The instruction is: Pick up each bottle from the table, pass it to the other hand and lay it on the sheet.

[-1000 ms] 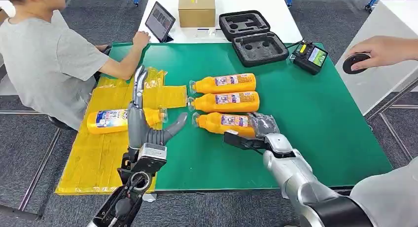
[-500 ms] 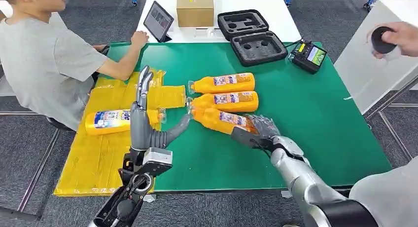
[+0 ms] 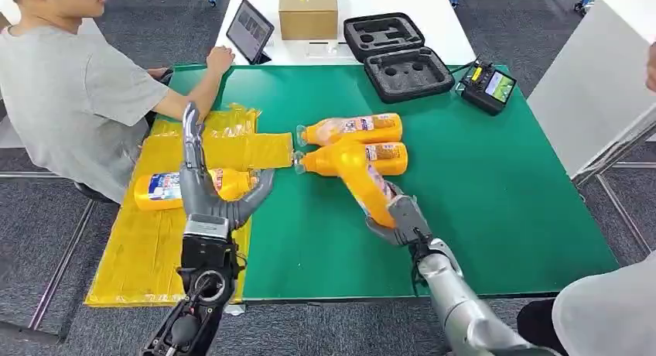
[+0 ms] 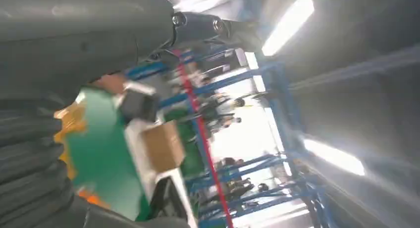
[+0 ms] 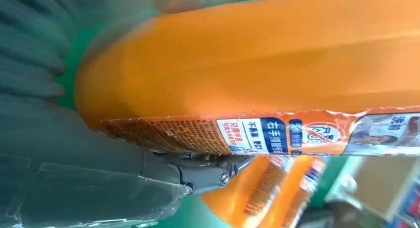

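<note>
We've got the bottle (image 3: 363,182) gripped at its base in our R hand (image 3: 398,220), long axis slanting cap-first toward our L hand (image 3: 205,189), fingers spread & empty over the sheet (image 3: 155,248).

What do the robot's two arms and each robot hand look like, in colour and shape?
The right arm is silver metal with rounded segments. The left arm shows a black open frame and a round joint near the wrist. The left robot hand and the right robot hand are grey, with long jointed fingers and a thick thumb.
</note>
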`<action>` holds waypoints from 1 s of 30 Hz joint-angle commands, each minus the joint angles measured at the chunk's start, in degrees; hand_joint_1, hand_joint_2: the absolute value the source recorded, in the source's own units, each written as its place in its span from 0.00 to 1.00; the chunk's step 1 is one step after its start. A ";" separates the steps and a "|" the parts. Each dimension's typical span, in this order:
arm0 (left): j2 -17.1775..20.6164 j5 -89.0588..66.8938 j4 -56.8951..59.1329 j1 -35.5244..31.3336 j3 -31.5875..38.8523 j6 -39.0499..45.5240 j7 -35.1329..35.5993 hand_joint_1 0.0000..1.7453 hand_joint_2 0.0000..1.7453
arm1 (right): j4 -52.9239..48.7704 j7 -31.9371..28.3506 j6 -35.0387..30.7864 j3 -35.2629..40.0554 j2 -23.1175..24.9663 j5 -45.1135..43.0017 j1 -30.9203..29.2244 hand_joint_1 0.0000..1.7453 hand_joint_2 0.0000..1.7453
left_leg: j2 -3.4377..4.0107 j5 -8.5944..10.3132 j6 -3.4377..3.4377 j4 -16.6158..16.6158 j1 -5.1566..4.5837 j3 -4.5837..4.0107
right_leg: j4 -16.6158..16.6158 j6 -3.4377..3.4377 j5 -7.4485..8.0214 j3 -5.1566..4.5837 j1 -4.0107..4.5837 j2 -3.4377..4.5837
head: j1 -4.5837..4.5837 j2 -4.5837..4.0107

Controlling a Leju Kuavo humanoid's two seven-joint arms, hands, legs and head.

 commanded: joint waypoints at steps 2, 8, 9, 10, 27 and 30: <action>-1.05 16.93 25.59 -2.79 -7.42 -6.21 -0.57 0.00 1.00 | -18.50 -0.02 -2.52 12.23 1.73 -10.17 8.86 1.00 1.00 | -0.16 -0.02 -0.08 -0.16 -0.03 0.18 | -0.12 -0.06 -0.07 0.17 -0.04 -0.05 | -0.02 0.00; -1.31 18.09 27.19 -3.52 -8.74 -6.07 -0.57 0.00 1.00 | -21.90 -0.02 -4.91 15.71 2.66 -11.21 11.45 1.00 1.00 | -0.01 -0.02 -0.05 -0.04 -0.01 -0.28 | -0.03 -0.03 -0.02 -0.30 -0.02 0.04 | 0.00 0.00; -1.14 18.44 27.53 -3.99 -8.74 -6.19 -0.57 0.00 1.00 | -21.52 -0.02 -4.94 15.96 2.34 -11.67 11.04 1.00 1.00 | -0.01 -0.06 -0.09 -0.05 -0.01 -0.22 | -0.02 -0.06 -0.05 -0.25 -0.02 0.09 | -0.02 0.00; -1.14 18.44 27.53 -3.99 -8.74 -6.19 -0.57 0.00 1.00 | -21.52 -0.02 -4.94 15.96 2.34 -11.67 11.04 1.00 1.00 | -0.01 -0.05 -0.07 -0.03 0.00 -0.27 | -0.02 -0.05 -0.04 -0.31 -0.01 0.06 | -0.02 0.00; -2.82 20.29 28.30 -9.05 -11.15 -7.82 -0.57 0.00 1.00 | -8.59 -0.02 -11.64 26.27 4.69 -9.45 5.84 1.00 1.00 | 0.06 -0.07 -0.10 0.00 0.02 -0.27 | 0.00 -0.07 -0.04 -0.30 0.01 0.17 | -0.02 0.00; -2.69 22.01 27.66 -8.53 -12.54 -9.83 -0.57 0.00 1.00 | -5.49 -0.02 -11.90 27.42 5.18 -9.23 4.28 1.00 1.00 | 0.07 -0.06 -0.08 -0.01 0.02 -0.29 | -0.01 -0.05 -0.03 -0.33 0.01 0.15 | -0.02 0.00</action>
